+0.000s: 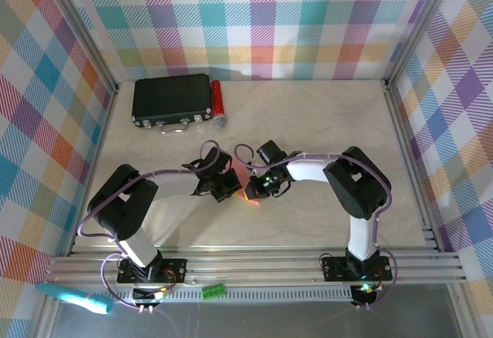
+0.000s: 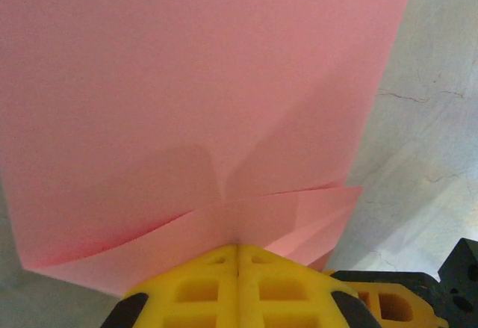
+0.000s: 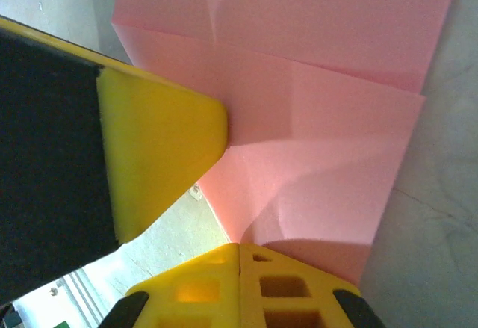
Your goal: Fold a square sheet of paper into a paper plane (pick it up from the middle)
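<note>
The square sheet of paper (image 1: 243,175), pink and folded into layers with creases, lies between both grippers on the middle of the table. My left gripper (image 1: 233,189) is shut on one edge of it; in the left wrist view its yellow fingers (image 2: 202,283) meet at the paper (image 2: 187,96), jaws tight together. My right gripper (image 1: 251,192) is shut on the neighbouring edge (image 3: 314,156), its fingers (image 3: 284,291) pressed together. The left gripper's yellow finger (image 3: 160,149) sits close beside it. No paper plane shape is in view.
A black box (image 1: 171,99) lies at the back left with a small red cylinder with a grey end (image 1: 218,101) against its right side. Aluminium rails (image 1: 408,145) and checked walls border the marble table (image 1: 323,115).
</note>
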Available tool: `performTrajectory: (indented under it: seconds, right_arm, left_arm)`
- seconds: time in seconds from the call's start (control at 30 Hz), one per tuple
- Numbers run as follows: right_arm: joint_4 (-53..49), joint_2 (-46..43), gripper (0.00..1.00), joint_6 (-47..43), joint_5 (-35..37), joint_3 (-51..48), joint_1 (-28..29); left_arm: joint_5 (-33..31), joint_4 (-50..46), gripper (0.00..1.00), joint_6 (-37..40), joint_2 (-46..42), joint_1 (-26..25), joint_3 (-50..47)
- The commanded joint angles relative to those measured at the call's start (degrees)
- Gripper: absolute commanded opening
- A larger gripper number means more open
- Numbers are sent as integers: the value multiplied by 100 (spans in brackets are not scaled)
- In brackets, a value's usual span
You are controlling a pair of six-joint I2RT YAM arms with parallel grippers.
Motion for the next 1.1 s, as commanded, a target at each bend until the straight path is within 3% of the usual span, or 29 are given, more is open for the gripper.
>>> performTrajectory:
  seconds: [0.0,0.3,0.57,0.83,1.07]
  right_arm:
    - [-462,-112,7,-343,38,-329,-80]
    - [-372,-761,6,-319,128,-1186,-198]
    - [68,-1539,7,350,632,-1412,-256]
    - [-31,-1762,16,1078,726,-1068,-251]
    - [108,-1535,16,1531,666,-744,-226]
  left_arm:
    - [-450,-1038,0,38,153,-27,-97]
    - [-433,-1070,0,183,127,44,-105]
    - [-3,-425,1,390,114,44,65]
    - [213,398,17,337,-523,78,223]
    - [278,1003,30,-5,-1247,437,-626]
